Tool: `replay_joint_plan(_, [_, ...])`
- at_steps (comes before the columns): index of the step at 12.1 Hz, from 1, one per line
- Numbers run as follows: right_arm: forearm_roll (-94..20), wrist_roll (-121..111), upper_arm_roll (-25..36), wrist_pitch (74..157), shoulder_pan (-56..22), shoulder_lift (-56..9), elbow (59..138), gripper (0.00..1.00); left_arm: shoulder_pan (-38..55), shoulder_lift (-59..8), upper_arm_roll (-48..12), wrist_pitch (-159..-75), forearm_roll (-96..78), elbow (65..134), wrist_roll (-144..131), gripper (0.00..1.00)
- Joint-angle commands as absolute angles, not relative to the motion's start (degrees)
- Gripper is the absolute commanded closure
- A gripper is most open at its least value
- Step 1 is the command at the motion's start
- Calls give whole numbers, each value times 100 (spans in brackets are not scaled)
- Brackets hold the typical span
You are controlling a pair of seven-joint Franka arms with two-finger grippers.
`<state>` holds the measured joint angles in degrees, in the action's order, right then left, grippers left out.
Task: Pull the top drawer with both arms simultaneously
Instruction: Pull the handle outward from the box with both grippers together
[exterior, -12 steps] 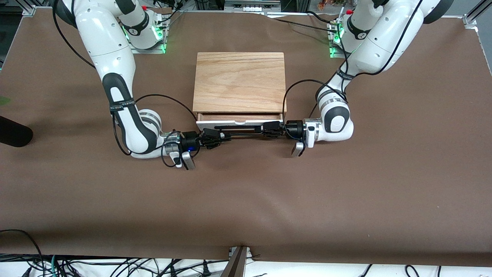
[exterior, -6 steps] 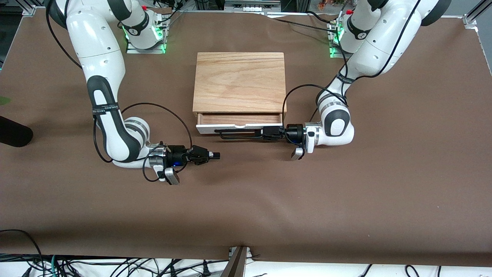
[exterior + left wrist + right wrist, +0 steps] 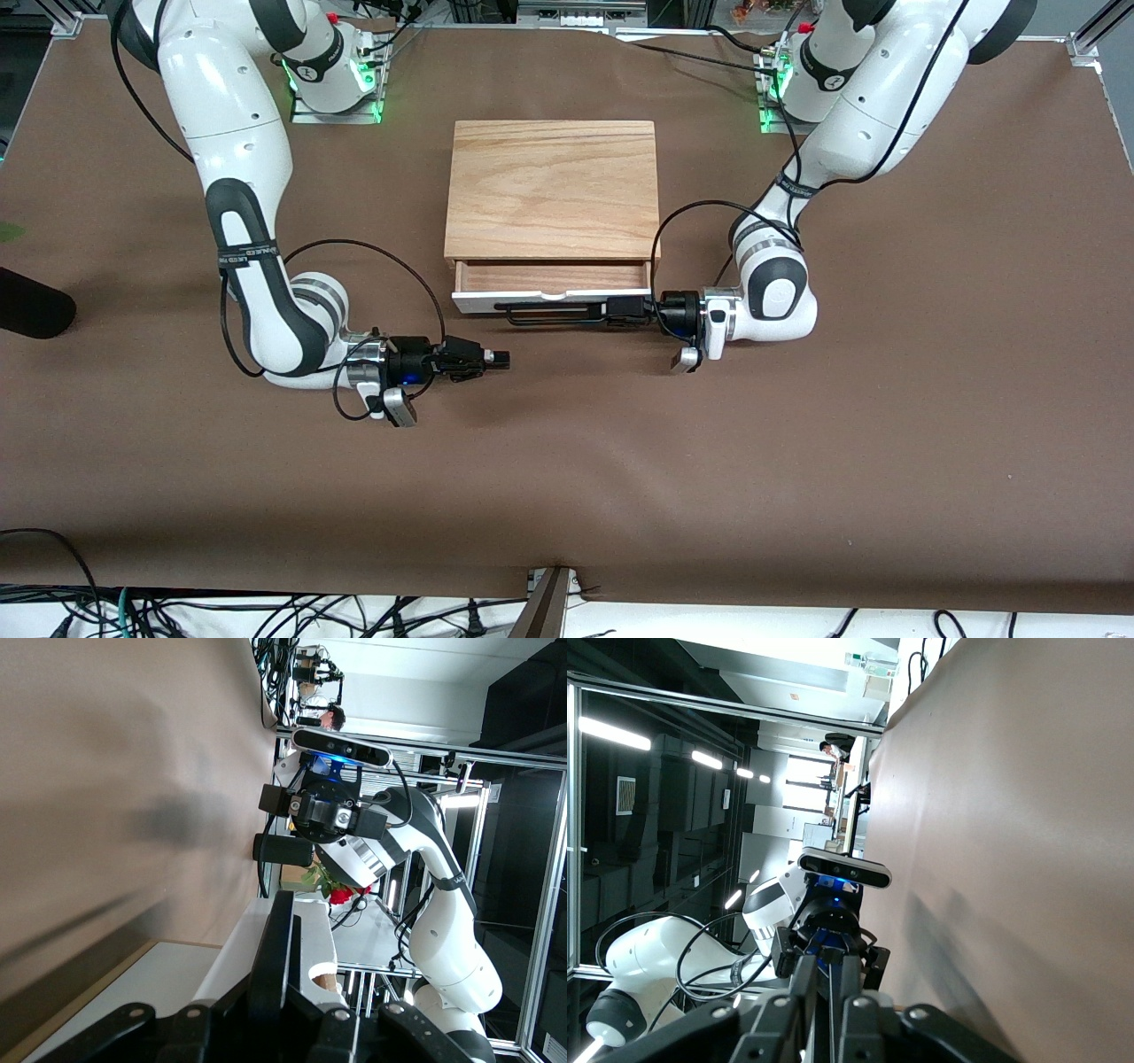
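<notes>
- Drawer, top: wide shallow drawer with white front panel and reddish wood floor [image 3: 551, 289], partly out of the light wooden box [image 3: 553, 188] at mid-table, its front facing the front camera.
- Handle: thin black U-shaped bar [image 3: 549, 310] on that panel; appears slightly skewed, the right arm's end sitting nearer the front camera than the other.
- Left gripper [image 3: 624, 311]: black two-finger gripper at the handle's end toward the left arm's side; jaws clenched on the bar, as the left wrist view shows with the bar [image 3: 276, 966] between them.
- Right gripper [image 3: 490, 359]: black two-finger gripper low over bare brown table covering [image 3: 567, 461], apart from the handle; jaws nearly closed, holding nothing.
- Risk, uneven pull: with one arm alone on the bar, the drawer may rack in its slot and bind.
- Risk, box shift: a jammed drawer may drag the whole box toward the front camera.
- Risk, re-grasp: the right gripper must open wider first; approaching nearly closed would knock the bar rather than take it.
</notes>
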<state>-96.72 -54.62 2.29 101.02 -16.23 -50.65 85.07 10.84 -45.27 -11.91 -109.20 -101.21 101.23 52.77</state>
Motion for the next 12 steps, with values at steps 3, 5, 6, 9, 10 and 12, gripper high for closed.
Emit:
replay_joint_plan(3, [-9729,-5388,202,10160,-1626,-5168,8323,44,984,-4780,-923,-11030,-10398,9379,4623,100])
replay_joint_plan(5, [-9729,-5388,202,10230,-1635,-5159,8323,28,1028,-4825,-809,-11030,-10406,9299,4509,100])
replay_joint_plan(6, [-9729,-5388,202,10283,-1635,-5159,8323,21,1046,-4860,-791,-11039,-10415,9229,4491,100])
replay_joint_plan(9, [-9729,-5388,202,10301,-1635,-5150,8323,6,1081,-4896,-765,-11118,-10415,9149,4491,100])
replay_joint_plan(10, [-9721,-5388,202,10353,-1626,-5133,8323,0,1081,-4843,-765,-11127,-10406,9193,4500,79])
replay_joint_plan(12, [-9721,-5388,202,10415,-1626,-5133,8323,0,1064,-4650,-765,-11127,-10406,9394,4491,1])
